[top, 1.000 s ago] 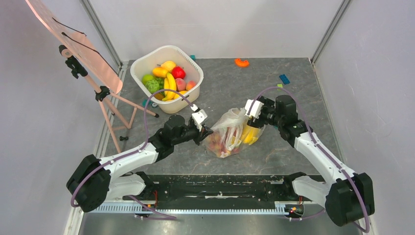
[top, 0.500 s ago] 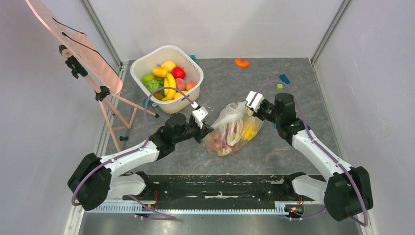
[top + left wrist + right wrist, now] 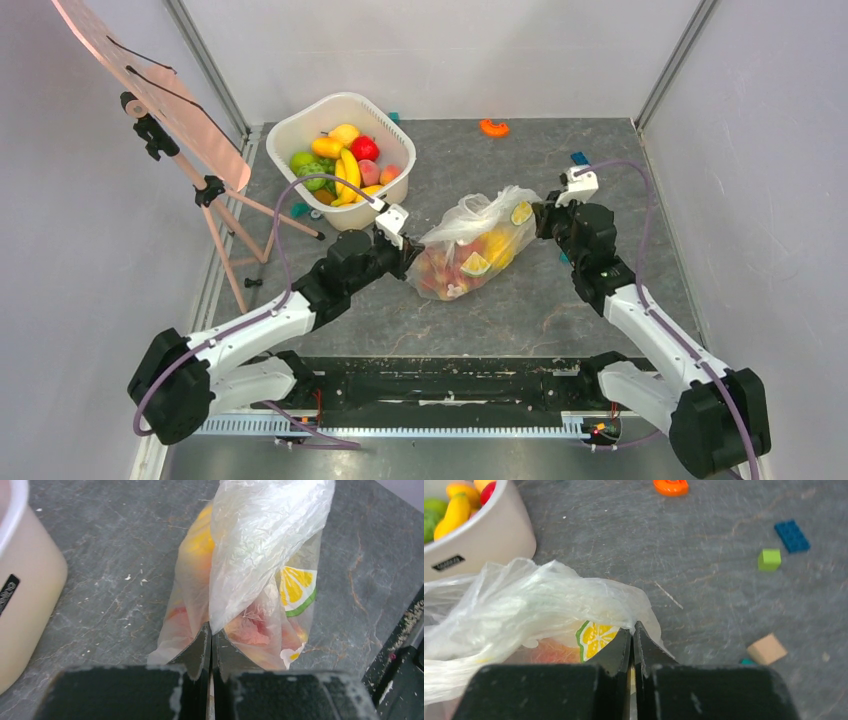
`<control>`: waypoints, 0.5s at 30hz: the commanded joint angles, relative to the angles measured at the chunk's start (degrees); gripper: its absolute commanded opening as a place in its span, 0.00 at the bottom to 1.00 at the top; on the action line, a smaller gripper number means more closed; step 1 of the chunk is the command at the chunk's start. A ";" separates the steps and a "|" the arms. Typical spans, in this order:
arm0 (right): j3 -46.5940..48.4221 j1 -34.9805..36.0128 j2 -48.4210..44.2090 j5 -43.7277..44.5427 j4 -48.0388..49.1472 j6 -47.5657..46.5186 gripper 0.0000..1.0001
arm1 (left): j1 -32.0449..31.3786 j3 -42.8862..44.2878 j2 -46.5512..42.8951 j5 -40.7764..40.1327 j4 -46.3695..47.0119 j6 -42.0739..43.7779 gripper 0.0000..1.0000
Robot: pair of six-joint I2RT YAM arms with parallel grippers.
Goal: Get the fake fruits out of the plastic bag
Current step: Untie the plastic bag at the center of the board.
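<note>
The plastic bag (image 3: 470, 238) lies stretched slantwise between my two grippers on the grey table. Through its film show the fake fruits (image 3: 452, 272), a red and pink cluster at the left end and a yellow one further right. My left gripper (image 3: 408, 258) is shut on the bag's left end, where film (image 3: 260, 545) bunches above the closed jaws of the left gripper (image 3: 210, 630). Pink fruit (image 3: 250, 630) shows behind the plastic. My right gripper (image 3: 541, 215) is shut on the right edge. There the film (image 3: 539, 595), printed with a lemon slice, is pinched by the right gripper (image 3: 633, 630).
A white tub (image 3: 290, 125) of other fruit stands at the back left, close to the bag's left end. A pink easel (image 3: 180, 120) leans along the left wall. An orange piece (image 3: 671, 486), blue brick (image 3: 792, 536), green block (image 3: 769, 559) and tan block (image 3: 767, 649) lie on the table to the right.
My right gripper has shut on the bag's right edge and drawn it back and to the right. The bag has gone from a slumped heap to a stretched strip. The left gripper kept its hold.
</note>
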 commanded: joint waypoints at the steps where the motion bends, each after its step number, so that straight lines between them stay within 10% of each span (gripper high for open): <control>1: -1.40 -0.94 -2.85 10.56 -4.25 18.91 0.00 | 0.00 -1.24 -2.59 -5.54 0.76 -2.65 0.02; 5: -5.10 -1.32 -5.59 7.47 -4.34 25.34 0.00 | 0.00 -1.40 -2.69 -5.96 0.07 -2.49 0.03; 15: -5.96 -1.35 -11.60 -10.41 -3.19 19.60 0.00 | -3.09 -0.76 -2.25 9.88 3.12 11.23 0.58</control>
